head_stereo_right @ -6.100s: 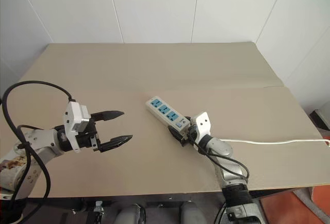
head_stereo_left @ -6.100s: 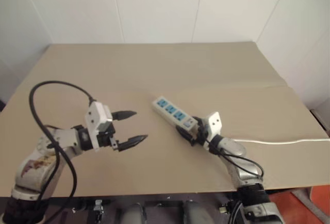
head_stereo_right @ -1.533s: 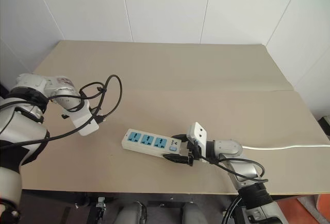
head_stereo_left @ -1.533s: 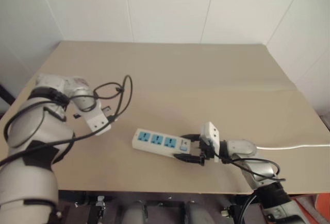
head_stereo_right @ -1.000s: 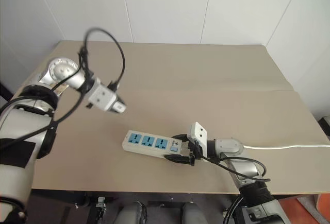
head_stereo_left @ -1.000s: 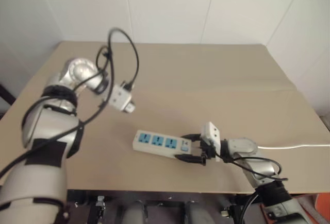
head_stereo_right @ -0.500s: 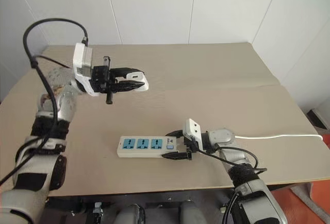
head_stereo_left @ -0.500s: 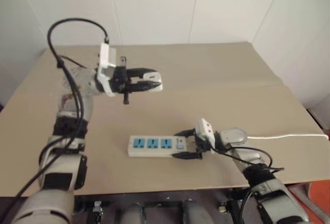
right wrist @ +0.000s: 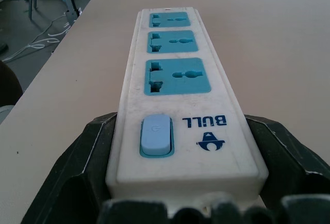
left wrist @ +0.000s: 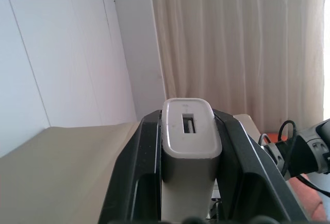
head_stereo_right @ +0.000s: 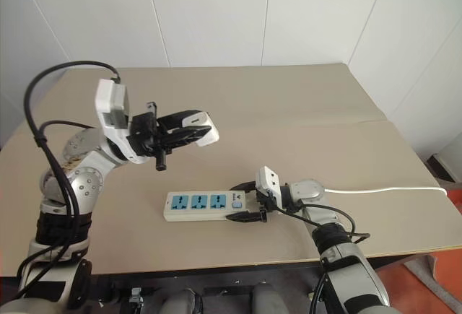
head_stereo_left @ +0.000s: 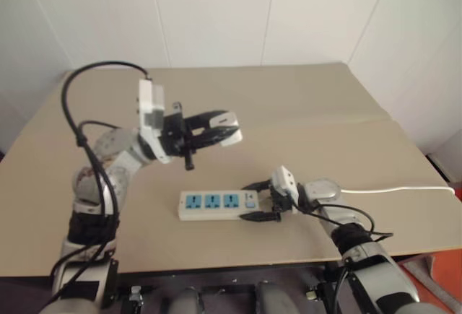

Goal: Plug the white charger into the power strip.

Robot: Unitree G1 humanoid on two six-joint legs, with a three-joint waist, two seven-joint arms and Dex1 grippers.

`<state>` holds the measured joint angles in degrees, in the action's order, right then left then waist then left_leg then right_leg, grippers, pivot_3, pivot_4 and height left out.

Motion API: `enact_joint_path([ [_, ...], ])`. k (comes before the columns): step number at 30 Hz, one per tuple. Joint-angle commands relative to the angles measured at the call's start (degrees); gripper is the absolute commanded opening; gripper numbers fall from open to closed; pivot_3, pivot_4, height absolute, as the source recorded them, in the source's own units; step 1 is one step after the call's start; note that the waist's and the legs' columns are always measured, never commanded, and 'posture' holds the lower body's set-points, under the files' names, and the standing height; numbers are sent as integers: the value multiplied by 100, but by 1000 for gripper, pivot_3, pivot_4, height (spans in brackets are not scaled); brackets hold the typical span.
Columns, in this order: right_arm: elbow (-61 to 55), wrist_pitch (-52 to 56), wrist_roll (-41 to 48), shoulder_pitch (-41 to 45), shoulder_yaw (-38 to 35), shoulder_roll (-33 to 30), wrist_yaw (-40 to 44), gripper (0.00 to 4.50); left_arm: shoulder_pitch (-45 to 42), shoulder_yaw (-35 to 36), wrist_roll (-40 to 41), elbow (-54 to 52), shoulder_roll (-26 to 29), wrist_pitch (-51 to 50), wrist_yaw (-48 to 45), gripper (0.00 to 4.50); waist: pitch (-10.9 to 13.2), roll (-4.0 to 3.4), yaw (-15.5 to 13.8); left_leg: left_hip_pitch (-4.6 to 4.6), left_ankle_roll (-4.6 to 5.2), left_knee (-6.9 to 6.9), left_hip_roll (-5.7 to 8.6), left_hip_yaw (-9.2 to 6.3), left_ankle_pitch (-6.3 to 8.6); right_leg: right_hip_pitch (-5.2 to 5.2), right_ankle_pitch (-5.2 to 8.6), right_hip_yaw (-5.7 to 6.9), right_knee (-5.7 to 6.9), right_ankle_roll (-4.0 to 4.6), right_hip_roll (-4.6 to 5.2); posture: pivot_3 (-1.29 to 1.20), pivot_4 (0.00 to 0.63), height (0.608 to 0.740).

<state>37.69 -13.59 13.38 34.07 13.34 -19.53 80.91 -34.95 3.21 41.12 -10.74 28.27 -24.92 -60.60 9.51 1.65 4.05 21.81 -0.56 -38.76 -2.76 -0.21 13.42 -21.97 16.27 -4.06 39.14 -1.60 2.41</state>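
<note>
The white charger (head_stereo_left: 225,120) hangs in the air above the table, and my left gripper (head_stereo_left: 221,126) is shut on it, pointing right. In the left wrist view the charger (left wrist: 190,137) sits clamped between both black fingers (left wrist: 135,168), its end face with a small slot showing. The power strip (head_stereo_left: 216,203) lies flat near the table's front edge, below and slightly right of the charger, its three blue sockets facing up. My right gripper (head_stereo_left: 258,200) is shut on the strip's switch end. The right wrist view shows the power strip (right wrist: 178,105) with a finger pressed against each long side.
The strip's thin white cord (head_stereo_left: 404,189) runs right across the tan table (head_stereo_left: 289,105) and off its right edge. A black cable (head_stereo_left: 94,76) loops above my left arm. White walls stand behind the table, and its front edge is close to the strip.
My left arm has swung in from the left with the charger, turned to point right and risen higher above the table. The right gripper stays on the strip's end. The camera shifted.
</note>
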Motion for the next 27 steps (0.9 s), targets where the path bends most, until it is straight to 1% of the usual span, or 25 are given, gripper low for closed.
enact_joint_path([
  [1,182,18,-286,-80,118,18,-36,3446,55,-42,186,-273,-163,-108,136,1037,0,0,2,0,0,1,0,0,0,0,0,0,0,0,0,0,150,740],
  [6,147,27,-329,-109,90,-18,-29,3446,267,-152,408,-136,-165,-427,-179,1037,0,0,2,-2,0,2,0,1,0,0,0,-2,0,0,-2,0,150,740],
  [8,138,34,-338,-113,86,-19,-32,3446,391,-264,313,-83,-143,-424,-331,1037,0,-1,2,-2,0,2,0,2,0,0,0,-3,-1,0,-2,0,150,740],
  [13,124,44,-345,-119,75,-27,-35,3446,645,-643,-216,238,-45,67,-944,1037,0,-1,-2,-2,0,4,1,3,0,0,0,-3,-4,1,-2,0,150,740],
  [16,113,51,-352,-124,77,-30,-40,3446,730,-940,-735,534,36,586,-1293,1037,0,-1,-2,-1,0,6,1,3,0,0,0,-3,-8,1,-3,0,150,740],
  [22,59,81,-364,-151,91,-43,-47,3446,764,-1206,-1183,1071,-28,1063,-1597,1037,0,-1,-4,1,0,12,1,5,0,-3,0,-5,-12,1,-4,0,150,740],
  [27,-20,121,-358,-198,91,-60,-63,3446,753,-1291,-1371,1325,-113,1305,-1720,1037,0,-1,-4,5,0,14,1,5,0,-4,0,-5,-16,1,-3,0,150,740],
])
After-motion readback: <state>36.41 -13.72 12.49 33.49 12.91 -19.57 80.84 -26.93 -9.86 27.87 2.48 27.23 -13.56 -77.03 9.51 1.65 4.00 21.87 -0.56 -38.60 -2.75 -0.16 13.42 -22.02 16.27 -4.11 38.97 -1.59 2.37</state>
